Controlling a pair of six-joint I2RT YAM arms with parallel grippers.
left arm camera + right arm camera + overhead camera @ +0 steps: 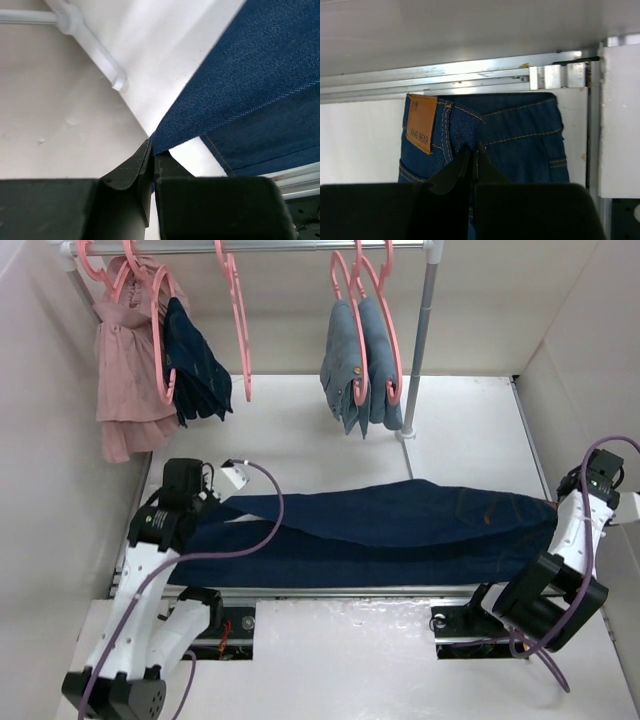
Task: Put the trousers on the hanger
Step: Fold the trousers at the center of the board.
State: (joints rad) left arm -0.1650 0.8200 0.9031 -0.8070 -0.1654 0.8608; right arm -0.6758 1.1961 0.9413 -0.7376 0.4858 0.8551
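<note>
We've bare table (pixel 300 440) ahead of the left claw (pixel 208 506) & right claw (pixel 557 512), but the rack post (pixel 420 350) w/ hung clothes (pixel 360 365) stands further ahead, side walls (pixel 40 490) close outboard, trousers (pixel 400 530) stretched btwn them.

Left arm (pixel 135 590), right arm (pixel 575 525): white links, black joints, purple cables (pixel 278 502); black claw fingers (pixel 131 167).

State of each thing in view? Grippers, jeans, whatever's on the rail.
trousers: stretched along the table, not on a hanger
left gripper: shut on the trousers' leg end
right gripper: shut on the trousers' waistband
empty hanger: hooked on the rail, bare
pink garment: hung
navy garment: hung
pale jeans: hung
</note>
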